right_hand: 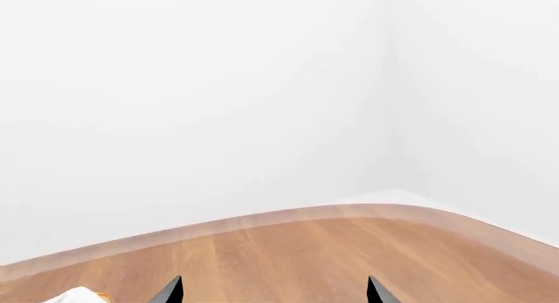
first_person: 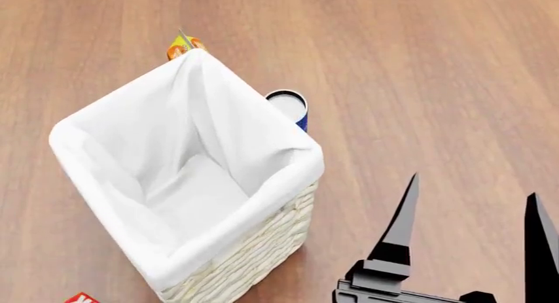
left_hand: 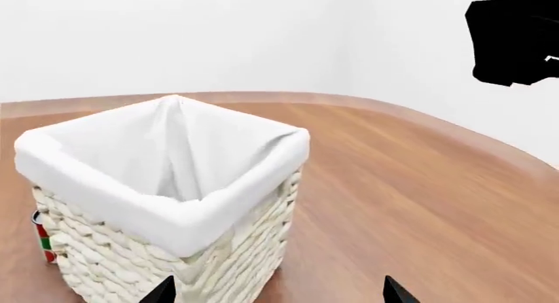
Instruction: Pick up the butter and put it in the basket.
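Wooden floor (first_person: 436, 67), no legible lettering

Cream woven basket (first_person: 253, 264) with white cloth liner on a brown wood-grain tabletop (first_person: 436, 67); blue can (first_person: 292, 110) with white top; black gripper (first_person: 472, 211)

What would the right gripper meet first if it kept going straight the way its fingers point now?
Probably nothing close: the right gripper is open and empty, pointing over bare wooden table toward the white wall. The basket sits off to its side.
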Motion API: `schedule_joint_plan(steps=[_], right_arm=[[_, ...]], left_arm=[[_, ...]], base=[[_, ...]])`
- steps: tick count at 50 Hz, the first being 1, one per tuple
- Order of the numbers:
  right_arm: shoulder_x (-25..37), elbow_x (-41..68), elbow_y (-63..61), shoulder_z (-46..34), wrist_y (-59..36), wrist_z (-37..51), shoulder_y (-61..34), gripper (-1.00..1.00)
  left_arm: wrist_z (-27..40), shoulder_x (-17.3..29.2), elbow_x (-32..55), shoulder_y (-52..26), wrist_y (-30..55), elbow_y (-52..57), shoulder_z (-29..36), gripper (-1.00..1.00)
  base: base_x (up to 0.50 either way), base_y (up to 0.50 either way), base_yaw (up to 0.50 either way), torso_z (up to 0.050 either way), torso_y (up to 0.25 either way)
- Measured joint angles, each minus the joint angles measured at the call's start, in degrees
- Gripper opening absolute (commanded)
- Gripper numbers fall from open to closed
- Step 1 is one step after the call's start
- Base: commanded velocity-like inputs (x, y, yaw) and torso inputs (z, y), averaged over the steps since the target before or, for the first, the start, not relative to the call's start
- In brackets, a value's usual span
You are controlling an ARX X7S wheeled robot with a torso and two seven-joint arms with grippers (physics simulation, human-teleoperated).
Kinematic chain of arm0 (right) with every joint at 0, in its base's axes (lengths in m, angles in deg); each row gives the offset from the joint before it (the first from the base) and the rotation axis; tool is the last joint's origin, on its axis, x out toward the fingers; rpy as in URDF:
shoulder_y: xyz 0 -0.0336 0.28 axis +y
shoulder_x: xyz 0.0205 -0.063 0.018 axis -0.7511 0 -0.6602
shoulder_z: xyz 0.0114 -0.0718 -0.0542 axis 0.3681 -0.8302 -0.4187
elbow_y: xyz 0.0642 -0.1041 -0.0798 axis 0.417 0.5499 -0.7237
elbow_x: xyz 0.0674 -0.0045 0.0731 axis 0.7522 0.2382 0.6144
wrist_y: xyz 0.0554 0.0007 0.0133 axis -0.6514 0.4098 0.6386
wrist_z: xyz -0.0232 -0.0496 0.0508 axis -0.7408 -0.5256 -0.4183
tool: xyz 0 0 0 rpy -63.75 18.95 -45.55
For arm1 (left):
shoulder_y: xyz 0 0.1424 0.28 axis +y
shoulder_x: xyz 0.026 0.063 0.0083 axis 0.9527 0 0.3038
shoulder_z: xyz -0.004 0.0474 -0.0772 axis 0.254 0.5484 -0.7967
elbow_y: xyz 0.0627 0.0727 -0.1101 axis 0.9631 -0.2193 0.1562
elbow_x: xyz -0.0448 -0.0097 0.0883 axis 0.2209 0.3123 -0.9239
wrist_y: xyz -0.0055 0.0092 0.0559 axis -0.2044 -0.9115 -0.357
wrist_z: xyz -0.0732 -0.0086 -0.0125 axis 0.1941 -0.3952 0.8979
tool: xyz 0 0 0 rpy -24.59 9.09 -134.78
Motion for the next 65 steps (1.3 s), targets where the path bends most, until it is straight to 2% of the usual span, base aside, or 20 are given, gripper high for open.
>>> schedule_joint_plan(steps=[16, 42, 65], right_arm=[[0.5, 0.5, -0.1, -0.4, 0.1, 0.4, -0.2, 1.0], [1.3, 1.1, -0.3, -0.6, 0.4, 1.1, -0.2, 1.0], [2.0, 2.0, -0.7, -0.8, 0.5, 1.7, -0.4, 1.0]], left_arm=[[0.6, -1.4, 1.0, -0.8, 6.1, -3.0, 0.3, 1.0], [1.4, -3.5, 4.6, -2.5, 10.8, -10.2, -0.4, 1.0], [2.4, -5.8, 4.9, -5.5, 17.3, -12.1, 2.5, 1.0]], base=[[0.0, 0.0, 0.0, 0.0, 0.0], [0.0, 0.0, 0.0, 0.0, 0.0], [0.0, 0.0, 0.0, 0.0, 0.0]])
